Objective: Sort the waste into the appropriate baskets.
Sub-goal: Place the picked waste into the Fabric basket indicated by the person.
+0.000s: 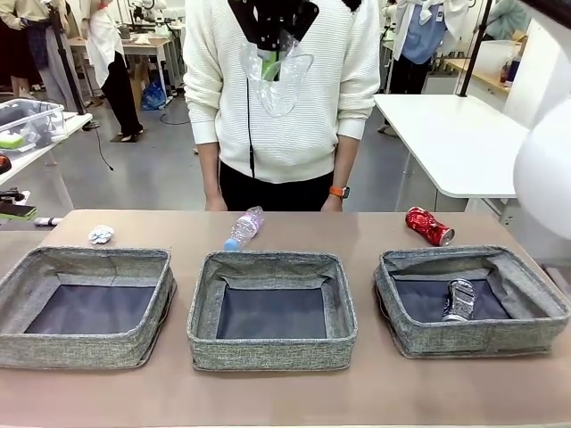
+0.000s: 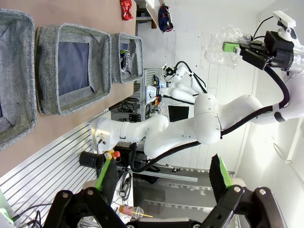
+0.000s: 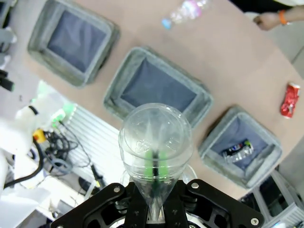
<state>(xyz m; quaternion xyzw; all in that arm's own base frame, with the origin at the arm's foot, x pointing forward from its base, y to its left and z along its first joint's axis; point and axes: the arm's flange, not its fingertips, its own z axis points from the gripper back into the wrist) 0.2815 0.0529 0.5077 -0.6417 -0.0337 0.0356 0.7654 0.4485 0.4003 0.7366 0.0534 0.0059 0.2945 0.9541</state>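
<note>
The right tool [image 1: 270,55] is clamped on the clear plastic cup [image 3: 154,137] and holds it high above the tabletop [image 1: 178,392], at 12 o'clock from the middle basket [image 1: 268,352] in the front view. The step in hand looks like carrying the cup to its bin. The right basket [image 1: 473,337] already holds the crushed silver can [image 1: 460,300], so the empty middle one seems the likelier home for plastic. To do it well, bring the cup down over the dark lining at the centre. Release it low, since a light cup dropped from height could bounce over the soft, low walls.

The left tool [image 2: 161,183] has its jaws spread wide with nothing between them, and it sits well away from the bins. A person [image 1: 339,89] stands at the far edge, hands hanging near the tabletop — worth minding on the way down. The left basket [image 1: 80,348] is empty. The clear plastic bottle [image 1: 244,228] lies at 12 o'clock just beyond the middle basket. The red can [image 1: 429,226] lies at 11 o'clock from the right one, and the paper ball [image 1: 101,234] at 12 o'clock from the left. Nothing blocks the drop.
</note>
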